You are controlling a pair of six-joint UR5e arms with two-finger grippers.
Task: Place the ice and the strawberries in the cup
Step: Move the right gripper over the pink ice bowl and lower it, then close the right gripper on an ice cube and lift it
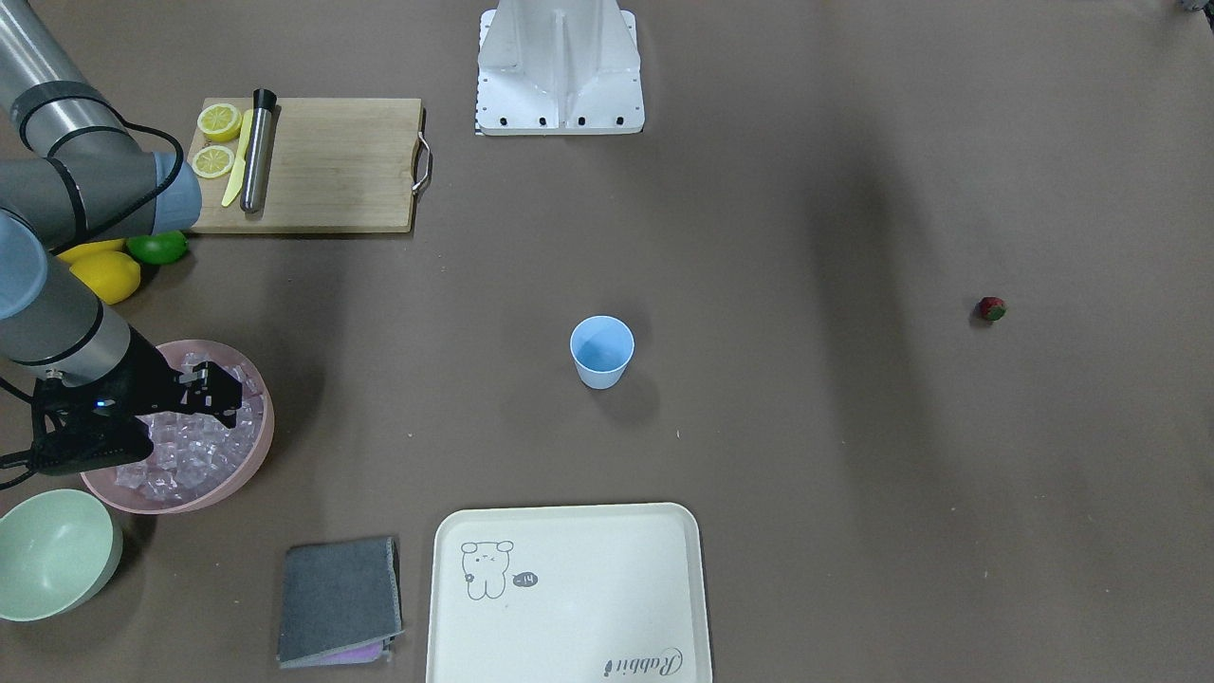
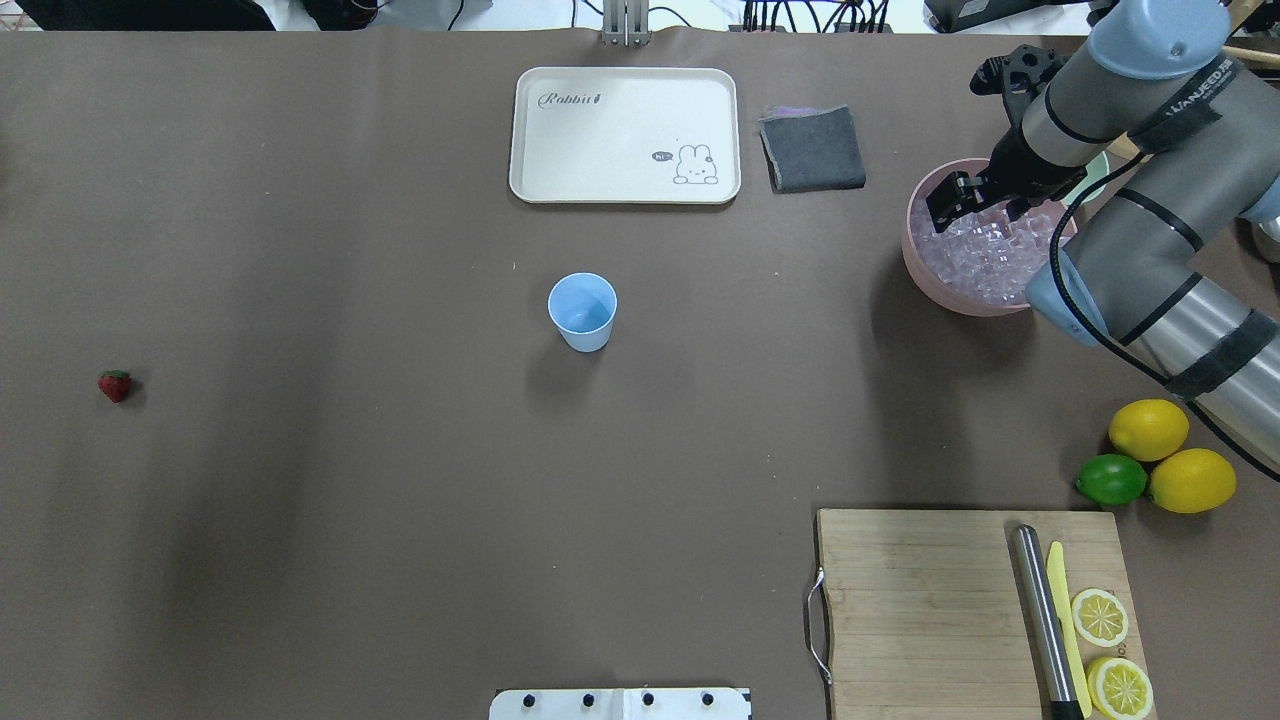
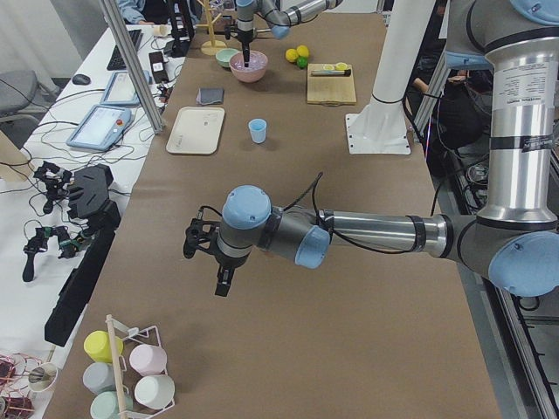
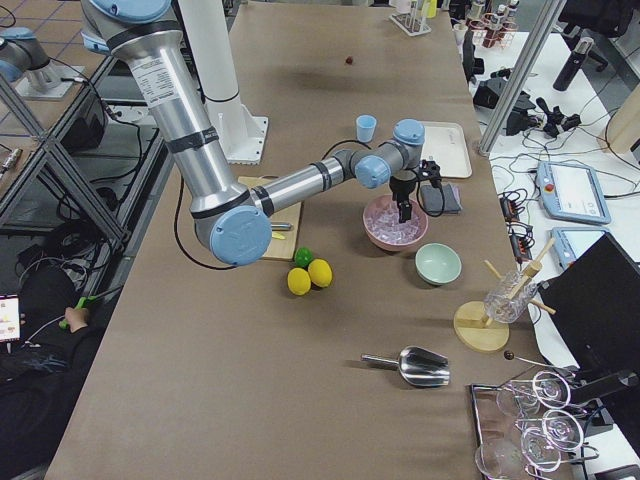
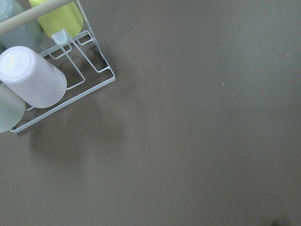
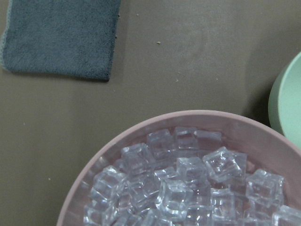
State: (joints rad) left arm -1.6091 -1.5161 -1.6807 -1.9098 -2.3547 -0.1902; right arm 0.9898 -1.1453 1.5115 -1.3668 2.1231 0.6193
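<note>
Fingers (image 2: 948, 200) of your right gripper (image 2: 978, 203) look spread just above the ice (image 6: 188, 183) in the pink bowl (image 2: 940, 290), poised to pinch a cube. Your left gripper (image 3: 223, 284) hangs empty above the table. Overhead, the blue cup (image 2: 582, 310) stands empty at the bowl's eight o'clock, the strawberry (image 2: 115, 385) far beyond at nine.

Overhead view, clock directions from the cup:
- Cup (image 2: 582, 311): table centre.
- Tray (image 2: 600, 150): 12 o'clock.
- Strawberry (image 2: 115, 385): 9 o'clock.
- Ice (image 2: 975, 255) in bowl (image 2: 915, 250): 3 o'clock.
- Board (image 2: 920, 600): 4 o'clock.
</note>
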